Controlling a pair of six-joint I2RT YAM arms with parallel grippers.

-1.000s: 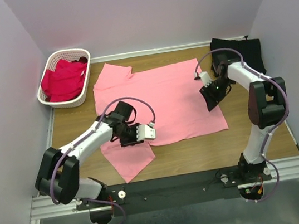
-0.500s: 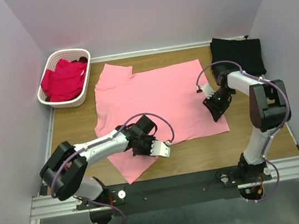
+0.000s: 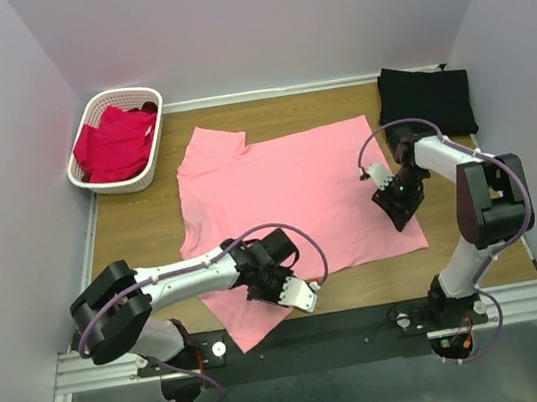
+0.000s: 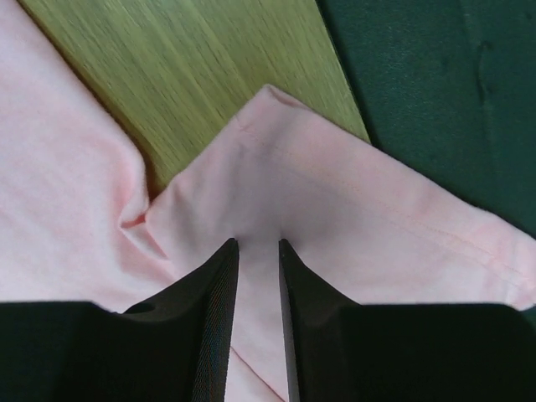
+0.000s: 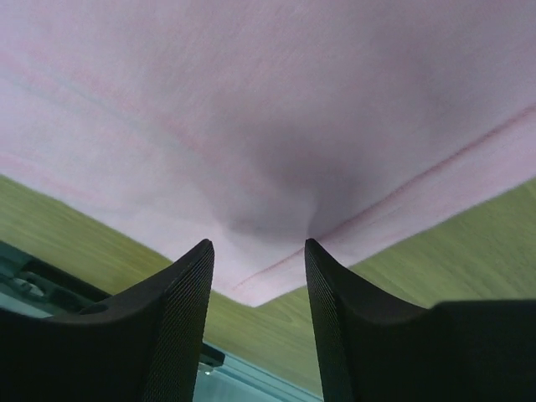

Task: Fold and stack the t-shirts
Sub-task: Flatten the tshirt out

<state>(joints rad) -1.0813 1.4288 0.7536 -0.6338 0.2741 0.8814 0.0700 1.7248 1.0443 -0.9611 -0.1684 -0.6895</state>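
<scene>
- Salmon-pink t-shirt [image 3: 287, 188] lies spread open across the middle of the wooden worktop [image 3: 141, 230], with both sleeves at its left end and the hem at its right end.
- Its near sleeve [image 3: 246, 321] points toward the arm bases, and the tip reaches over the worktop's near edge onto the black rail [image 3: 368, 323].
- The left arm [image 3: 174, 276] stretches low along the near edge.
- The left fingers [image 4: 213, 318] are drawn close together, with only a narrow slit between them. They sit empty over the pink fabric of that sleeve just behind its hemmed corner.
- In the left wrist view the cloth lies under the fingertips, with bare wood and a dark surface showing beyond the corner.
- The right fingers [image 5: 180, 318] sit at the shirt's right edge, near the near-right corner of the hem. They stand moderately apart, open over the pink cloth and gripping nothing.
- In the right wrist view the stitched hem line runs past the tips and the fabric lies beneath the gap.
- A black t-shirt [image 3: 426, 102] lies folded flat in the far right corner of the worktop, apart from the pink one.
- Deep magenta-red t-shirts [image 3: 113, 143] are heaped in the white slotted basket [image 3: 109, 184] at the far left corner, filling it to the rim.
</scene>
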